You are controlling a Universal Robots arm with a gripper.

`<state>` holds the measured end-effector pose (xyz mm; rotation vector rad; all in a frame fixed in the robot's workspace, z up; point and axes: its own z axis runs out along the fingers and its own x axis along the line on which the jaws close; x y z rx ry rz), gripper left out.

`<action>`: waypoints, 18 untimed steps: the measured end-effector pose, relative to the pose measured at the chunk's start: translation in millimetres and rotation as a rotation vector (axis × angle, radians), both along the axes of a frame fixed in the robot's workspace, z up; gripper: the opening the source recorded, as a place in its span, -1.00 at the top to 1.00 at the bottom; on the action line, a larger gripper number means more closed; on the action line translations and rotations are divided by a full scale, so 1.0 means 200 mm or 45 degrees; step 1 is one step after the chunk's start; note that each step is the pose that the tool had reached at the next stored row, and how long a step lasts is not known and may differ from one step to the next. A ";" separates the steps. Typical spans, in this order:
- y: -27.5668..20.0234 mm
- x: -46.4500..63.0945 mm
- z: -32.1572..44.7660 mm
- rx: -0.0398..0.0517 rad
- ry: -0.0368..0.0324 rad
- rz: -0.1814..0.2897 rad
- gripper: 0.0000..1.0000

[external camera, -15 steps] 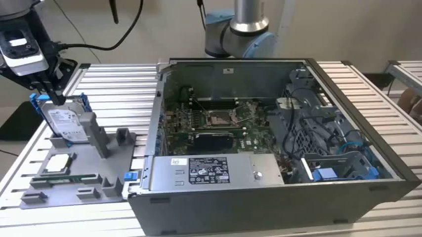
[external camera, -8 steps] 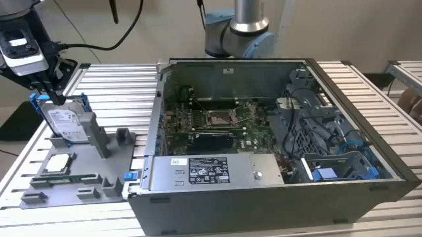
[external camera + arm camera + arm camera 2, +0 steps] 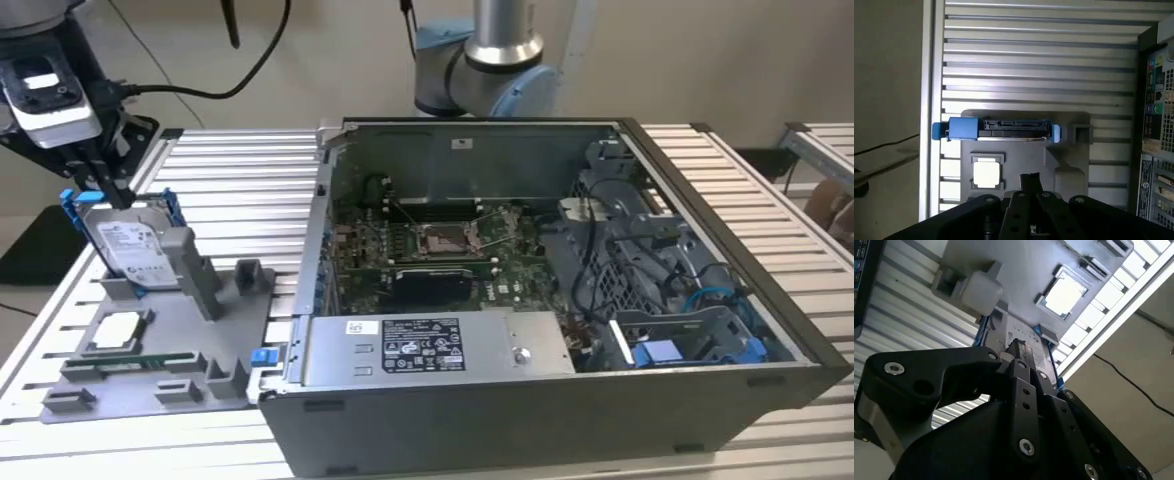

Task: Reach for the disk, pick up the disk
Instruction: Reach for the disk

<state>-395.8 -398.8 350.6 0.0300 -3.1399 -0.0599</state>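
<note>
- Flat silver-grey rectangular disk [image 3: 134,245], blue side rails: standing upright at the grey plastic tray's [image 3: 187,335] far edge.
- Black metal gripper [image 3: 114,195]: fingers pressed together, grasping nothing, just above the disk's top edge.

Exterior view overlooks the whole bench [image 3: 240,170]; both wrist views share the disk [image 3: 1014,129] [image 3: 1026,332].

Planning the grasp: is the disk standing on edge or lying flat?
On edge. In the exterior view the disk rises from a slot in the grey fixture; the first wrist view shows its narrow edge.
</note>
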 end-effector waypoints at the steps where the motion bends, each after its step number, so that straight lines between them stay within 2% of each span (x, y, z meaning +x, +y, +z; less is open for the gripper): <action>1: 0.017 -0.01 0.000 0.000 0.0000 0.000 1.00; 3: 0.050 -0.03 -0.001 0.000 -0.0002 0.000 1.00; 4: 0.073 -0.07 -0.001 0.000 0.0000 0.000 1.00; 8: 0.108 -0.15 -0.001 0.000 0.0002 0.000 1.00; 12: 0.160 -0.18 -0.003 0.000 -0.0002 0.000 1.00; 14: 0.173 -0.20 -0.003 0.000 0.0000 0.000 1.00; 18: 0.174 -0.21 -0.006 0.000 -0.0001 0.000 1.00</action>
